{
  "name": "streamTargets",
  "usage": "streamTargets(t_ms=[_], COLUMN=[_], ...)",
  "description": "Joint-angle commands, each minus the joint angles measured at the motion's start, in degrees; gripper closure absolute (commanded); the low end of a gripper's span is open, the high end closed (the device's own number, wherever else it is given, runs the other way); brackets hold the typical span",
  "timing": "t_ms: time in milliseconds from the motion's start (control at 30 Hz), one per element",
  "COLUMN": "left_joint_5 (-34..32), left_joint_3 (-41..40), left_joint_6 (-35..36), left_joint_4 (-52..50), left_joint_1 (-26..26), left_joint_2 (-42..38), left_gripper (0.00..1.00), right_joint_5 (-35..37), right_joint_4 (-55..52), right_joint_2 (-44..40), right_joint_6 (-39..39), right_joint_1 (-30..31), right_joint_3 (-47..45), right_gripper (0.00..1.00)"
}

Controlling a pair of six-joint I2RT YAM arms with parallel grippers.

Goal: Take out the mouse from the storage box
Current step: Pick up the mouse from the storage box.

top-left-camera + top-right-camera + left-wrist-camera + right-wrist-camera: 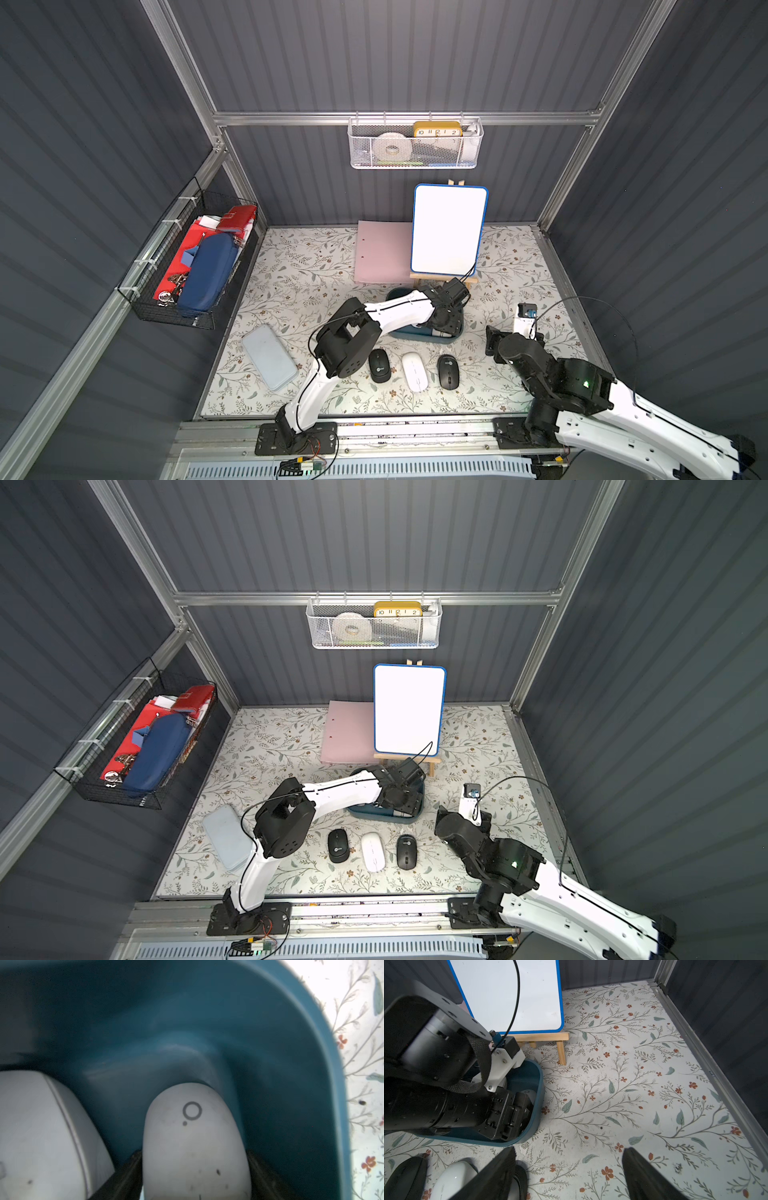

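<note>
Storage box (270, 1043) sat on the worktop (291, 270) and held two pale mice: ring-marked mouse (193, 1126) near a rounded corner, second pale mouse (41, 1126) just beside it. Left hand (194, 1155) was down inside the box, fingers clamped on both sides of the ring-marked mouse. Right hand (569, 1153) hung over bare worktop, fingers apart, nothing between.

Three mice lay outside in a row: black mouse (380, 365), white mouse (414, 371), other black mouse (448, 372).

Two wall baskets: white mesh basket (357, 153) held a yellow clock (437, 129) and tape roll (390, 149); black wire basket (174, 316) held a blue case (205, 274) and red items (237, 216).
</note>
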Motion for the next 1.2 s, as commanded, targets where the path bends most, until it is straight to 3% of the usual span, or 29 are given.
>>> streamTargets(t_ms=[0,200,600,867,1000,1167], left_joint_5=[-3.45,-3.43,-6.17,-8.75,-9.82,-10.67], left_joint_3=[-0.01,-0.03,-1.32,-7.75,-11.44,-19.40], left_joint_6=[1.41,1.23,0.10,-3.35,-4.75,-6.58], left_joint_4=[-3.56,-2.15,-2.60,-4.20,-6.50,-8.75], left_joint_1=[0.06,-0.03,-0.38,0.34,3.60,11.56], left_joint_2=[1.07,0.20,-9.90,-21.31,-26.63,-33.94], left_gripper=[0.29,0.40,0.41,0.41,0.41,0.41], right_joint_5=[1.47,1.67,1.99,1.12,0.72,-0.60], right_joint_4=[-0.25,-0.30,0.11,1.63,2.78,4.15], right_joint_2=[0.07,0.16,1.07,2.49,4.04,6.24], right_joint_6=[0.31,0.05,-0.30,-0.65,-0.86,-0.52], right_joint_1=[-0.22,-0.25,-0.24,-0.25,-0.25,-0.33], right_joint_3=[-0.64,-0.23,0.30,0.39,0.29,0.34], right_gripper=[0.15,0.15,0.15,0.15,0.15,0.15])
